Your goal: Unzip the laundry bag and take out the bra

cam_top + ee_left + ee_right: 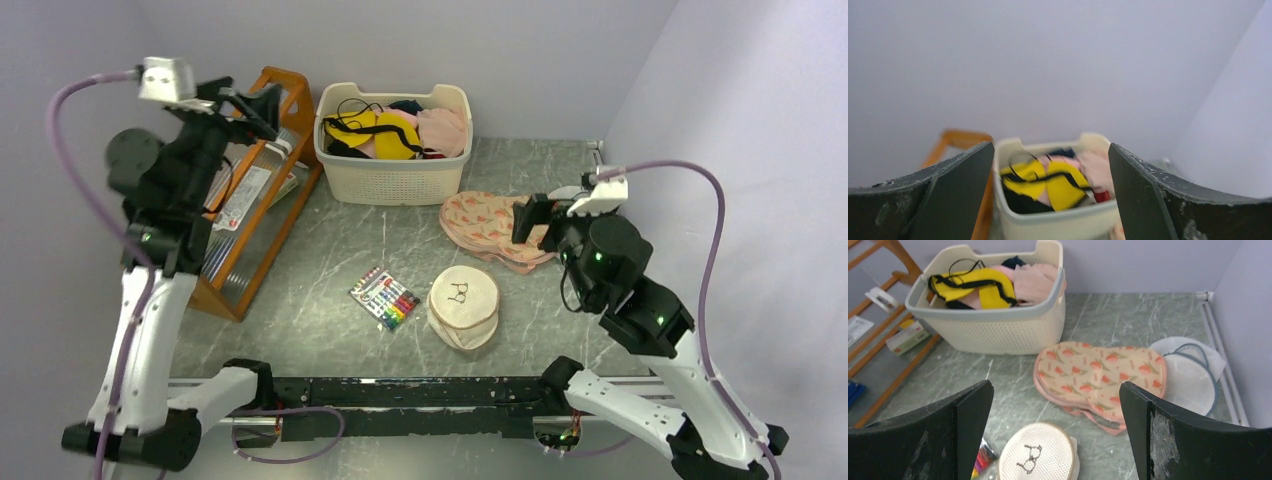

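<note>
The laundry bag (463, 305) is a small round cream drum with a black emblem on its lid, standing on the table near the front centre. In the right wrist view the laundry bag (1037, 452) lies low between the fingers, some way below them. Its lid looks closed, and the bra is hidden. My right gripper (530, 220) hovers open above the peach fabric, up and to the right of the bag; right gripper (1056, 387) holds nothing. My left gripper (262, 105) is raised high at the back left, open and empty, and the left gripper (1051, 150) faces the basket.
A cream basket (392, 150) of clothes, with yellow and pink pieces, stands at the back centre. A peach carrot-print fabric piece (485, 225) and a flat white mesh disc (1188, 372) lie at the right. A marker pack (385, 298) lies left of the bag. A wooden rack (255, 190) stands on the left.
</note>
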Robot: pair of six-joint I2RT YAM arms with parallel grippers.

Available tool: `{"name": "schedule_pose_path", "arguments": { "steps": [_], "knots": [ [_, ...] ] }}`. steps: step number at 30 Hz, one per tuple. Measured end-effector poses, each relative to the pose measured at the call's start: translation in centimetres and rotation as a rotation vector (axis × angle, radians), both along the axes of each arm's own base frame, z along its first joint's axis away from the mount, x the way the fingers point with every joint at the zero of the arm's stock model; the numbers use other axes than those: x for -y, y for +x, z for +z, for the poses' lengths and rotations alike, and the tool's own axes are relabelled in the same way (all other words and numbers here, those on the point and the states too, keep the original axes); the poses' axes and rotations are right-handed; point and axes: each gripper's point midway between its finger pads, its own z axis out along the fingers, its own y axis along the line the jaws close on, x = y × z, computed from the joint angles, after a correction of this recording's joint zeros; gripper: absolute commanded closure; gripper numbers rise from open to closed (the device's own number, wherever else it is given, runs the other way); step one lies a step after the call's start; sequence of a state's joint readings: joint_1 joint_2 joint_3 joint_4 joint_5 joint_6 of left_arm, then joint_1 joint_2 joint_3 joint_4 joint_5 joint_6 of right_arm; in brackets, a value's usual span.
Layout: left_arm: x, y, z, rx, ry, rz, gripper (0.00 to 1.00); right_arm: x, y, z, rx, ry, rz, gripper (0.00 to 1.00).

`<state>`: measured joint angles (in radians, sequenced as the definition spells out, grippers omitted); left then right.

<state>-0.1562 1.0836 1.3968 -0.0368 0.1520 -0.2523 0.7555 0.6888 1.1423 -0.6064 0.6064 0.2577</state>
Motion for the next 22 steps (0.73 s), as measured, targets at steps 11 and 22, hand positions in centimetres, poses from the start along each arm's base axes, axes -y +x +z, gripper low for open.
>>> {"name": "schedule_pose_path", "arguments": {
  "steps": [11, 22],
  "knots": [
    [-5.4, -11.8, 9.3, 0.330, 0.031, 0.215, 0.04, 0.8, 3.5, 10.3, 0.133, -0.029, -0.177, 0.00],
    [-6.2, -12.7, 9.3, 0.337, 0.055, 0.259, 0.04, 1.8, 3.6, 15.1, 0.240, -0.007, -0.228, 0.00]
  ]
}}
